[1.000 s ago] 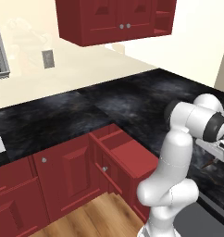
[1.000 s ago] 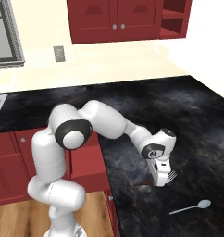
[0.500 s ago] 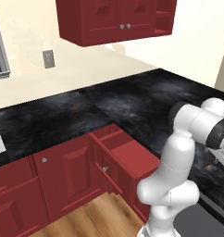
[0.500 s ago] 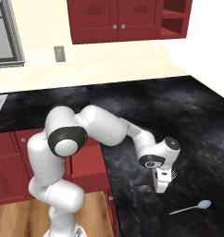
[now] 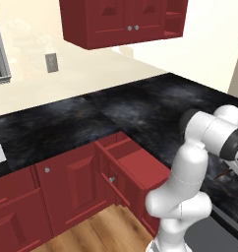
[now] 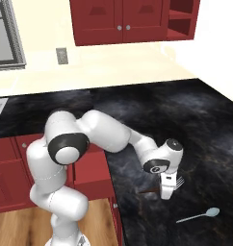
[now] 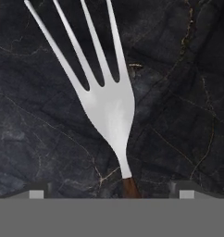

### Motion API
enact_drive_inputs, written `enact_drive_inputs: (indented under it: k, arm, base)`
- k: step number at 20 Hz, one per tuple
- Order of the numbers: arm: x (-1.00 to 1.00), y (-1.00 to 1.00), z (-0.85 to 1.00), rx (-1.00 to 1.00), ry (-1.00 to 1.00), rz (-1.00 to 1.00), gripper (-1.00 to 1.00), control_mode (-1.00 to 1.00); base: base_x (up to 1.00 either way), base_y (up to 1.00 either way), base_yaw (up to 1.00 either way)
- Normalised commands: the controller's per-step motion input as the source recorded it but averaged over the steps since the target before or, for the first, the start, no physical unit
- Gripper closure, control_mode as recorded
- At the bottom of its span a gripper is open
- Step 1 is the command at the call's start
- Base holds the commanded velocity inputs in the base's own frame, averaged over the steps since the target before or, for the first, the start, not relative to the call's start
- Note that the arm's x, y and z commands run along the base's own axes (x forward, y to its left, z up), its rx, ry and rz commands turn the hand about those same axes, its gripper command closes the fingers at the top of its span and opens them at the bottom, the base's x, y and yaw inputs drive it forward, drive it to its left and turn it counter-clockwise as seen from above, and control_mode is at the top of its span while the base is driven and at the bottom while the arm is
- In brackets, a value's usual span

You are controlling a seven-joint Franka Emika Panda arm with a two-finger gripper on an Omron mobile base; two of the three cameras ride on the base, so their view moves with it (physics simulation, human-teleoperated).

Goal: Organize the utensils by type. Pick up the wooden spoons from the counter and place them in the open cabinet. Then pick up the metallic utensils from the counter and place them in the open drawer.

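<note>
A silver fork (image 7: 109, 106) with a dark brown handle lies flat on the black veined counter (image 6: 137, 110). My gripper (image 7: 111, 193) is open and points down over it. Its two fingertips (image 7: 37, 192) stand wide apart on either side of the handle without touching it. From the right base, the gripper (image 6: 167, 192) hangs low at the counter's near part, and the fork's tines (image 6: 180, 181) poke out beside it. A thin silver teaspoon (image 6: 199, 216) lies a little nearer and to the right. The wooden spoons are out of view.
The open drawer (image 5: 135, 160), red inside, juts out below the counter corner to the left of my arm. The open cabinet (image 6: 182, 19) with its red shelf hangs high on the wall at the top centre. A wall outlet (image 6: 62, 55) sits at the left.
My hand has come down closer to the counter over the fork, and its jaws have spread a little wider. The fork and teaspoon have not moved.
</note>
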Motion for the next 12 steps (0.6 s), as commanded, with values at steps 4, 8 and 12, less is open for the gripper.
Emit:
enact_drive_inputs:
  k: [4,8,12]
  arm:
    - [-0.24,0.01,-0.02,-0.07,0.07,-0.03,-1.0,-1.0]
    - [-0.05,0.14,-0.03,-0.02,0.01,-0.07,-1.0,-1.0]
    - [-0.06,0.17,0.0,0.0,0.03,-0.05,-1.0,-1.0]
  base:
    - [0.0,0.0,0.0]
    - [0.0,0.0,0.0]
    - [0.0,0.0,0.0]
